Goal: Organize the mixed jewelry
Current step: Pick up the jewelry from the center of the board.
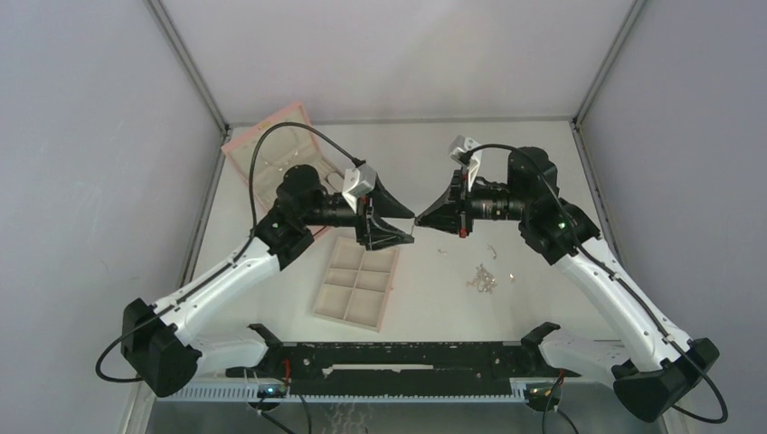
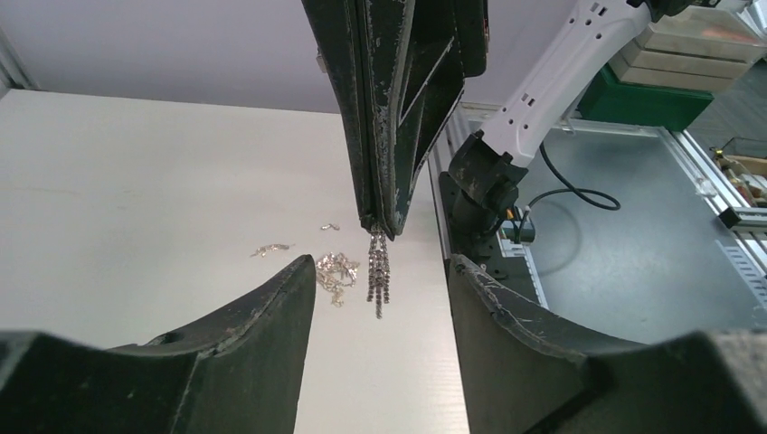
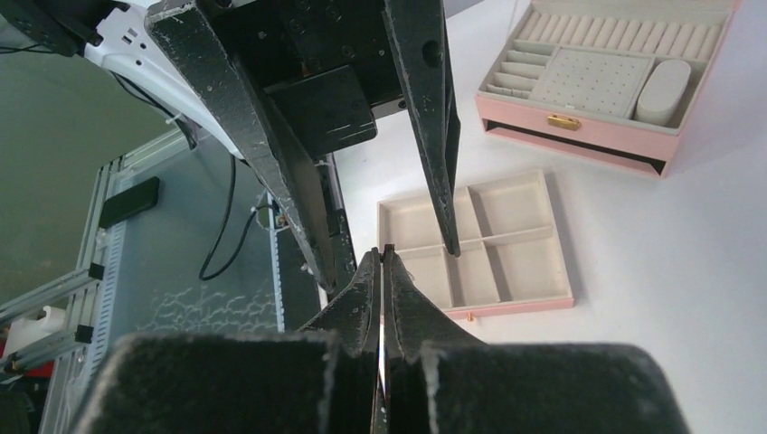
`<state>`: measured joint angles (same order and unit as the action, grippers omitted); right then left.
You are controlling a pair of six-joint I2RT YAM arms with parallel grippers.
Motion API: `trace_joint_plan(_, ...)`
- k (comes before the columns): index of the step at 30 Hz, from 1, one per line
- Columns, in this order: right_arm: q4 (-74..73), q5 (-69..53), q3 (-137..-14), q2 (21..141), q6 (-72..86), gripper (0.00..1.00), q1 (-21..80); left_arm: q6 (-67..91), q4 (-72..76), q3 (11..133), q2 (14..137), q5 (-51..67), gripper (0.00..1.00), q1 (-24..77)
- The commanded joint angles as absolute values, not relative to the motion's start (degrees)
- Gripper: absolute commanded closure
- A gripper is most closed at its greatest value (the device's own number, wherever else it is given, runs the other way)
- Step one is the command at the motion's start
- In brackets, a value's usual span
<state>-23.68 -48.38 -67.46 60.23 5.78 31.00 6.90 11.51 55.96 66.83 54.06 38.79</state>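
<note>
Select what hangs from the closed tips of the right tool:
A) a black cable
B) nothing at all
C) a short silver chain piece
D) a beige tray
C: in the left wrist view, a silver chain piece dangles from the shut tips of the right tool, above the table.

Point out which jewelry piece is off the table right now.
The short chain piece, hanging from the shut right gripper, inside the open left gripper. The small cluster and the scattered bits all lie flat on the table.
</note>
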Motion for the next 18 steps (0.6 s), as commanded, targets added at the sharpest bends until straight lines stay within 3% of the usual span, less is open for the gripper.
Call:
trace_joint_plan(1,-23.57,-47.55,-69.35,60.59,4.07,1.00,31.63,6.01,13.71,57.85,67.30,54.09,0.40,39.52)
trace_joint_plan(18,-24.12,-47.35,-69.29,61.07,3.48,1.00,31.91,8.66,14.06,59.53,68.24,53.12,0.69,39.55)
